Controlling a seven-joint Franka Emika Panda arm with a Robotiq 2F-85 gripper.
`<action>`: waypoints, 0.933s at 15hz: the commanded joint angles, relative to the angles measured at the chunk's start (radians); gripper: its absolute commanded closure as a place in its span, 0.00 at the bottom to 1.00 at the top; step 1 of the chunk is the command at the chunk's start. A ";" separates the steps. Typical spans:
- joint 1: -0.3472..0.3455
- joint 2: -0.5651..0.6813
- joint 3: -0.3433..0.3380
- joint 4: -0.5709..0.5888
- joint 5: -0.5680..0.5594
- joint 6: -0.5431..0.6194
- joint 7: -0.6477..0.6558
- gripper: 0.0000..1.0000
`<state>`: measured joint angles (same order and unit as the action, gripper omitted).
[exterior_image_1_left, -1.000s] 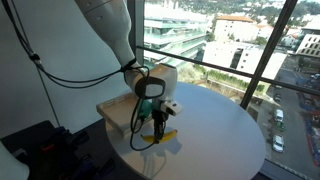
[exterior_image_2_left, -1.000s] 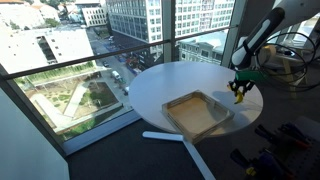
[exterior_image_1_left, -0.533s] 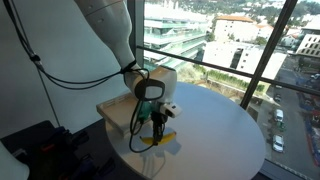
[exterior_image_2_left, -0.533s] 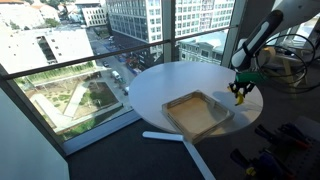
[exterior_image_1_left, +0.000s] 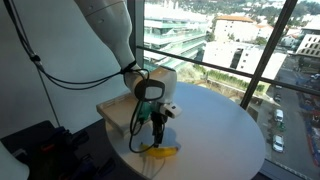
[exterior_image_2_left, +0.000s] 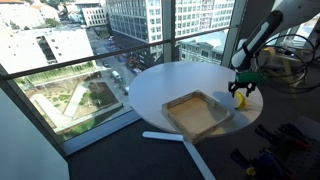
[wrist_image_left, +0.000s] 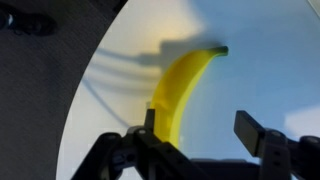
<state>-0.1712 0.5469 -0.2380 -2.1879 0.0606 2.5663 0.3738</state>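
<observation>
A yellow banana (exterior_image_1_left: 161, 151) lies on the round white table (exterior_image_1_left: 225, 130) near its edge, just below my gripper (exterior_image_1_left: 156, 128). In the wrist view the banana (wrist_image_left: 181, 82) stretches away from the fingers, its near end beside one finger (wrist_image_left: 150, 122). My gripper (wrist_image_left: 200, 130) is open, with the banana's near end between the jaws. In an exterior view the banana (exterior_image_2_left: 240, 100) rests beside the tray, under the gripper (exterior_image_2_left: 240, 90).
A shallow wooden tray (exterior_image_2_left: 196, 113) sits on the table (exterior_image_2_left: 165, 80) next to the banana, also seen as the tray (exterior_image_1_left: 118, 113) behind the arm. Tall windows surround the table. The table edge runs close to the banana.
The jaws have opened and the banana has dropped from the gripper onto the table. The arm itself has hardly moved.
</observation>
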 joint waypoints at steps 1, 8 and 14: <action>-0.010 -0.008 0.003 -0.001 0.029 0.000 -0.034 0.00; -0.002 -0.025 0.002 -0.004 0.025 -0.018 -0.029 0.00; 0.018 -0.050 -0.002 -0.008 0.013 -0.028 -0.019 0.00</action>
<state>-0.1621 0.5356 -0.2377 -2.1869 0.0614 2.5652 0.3736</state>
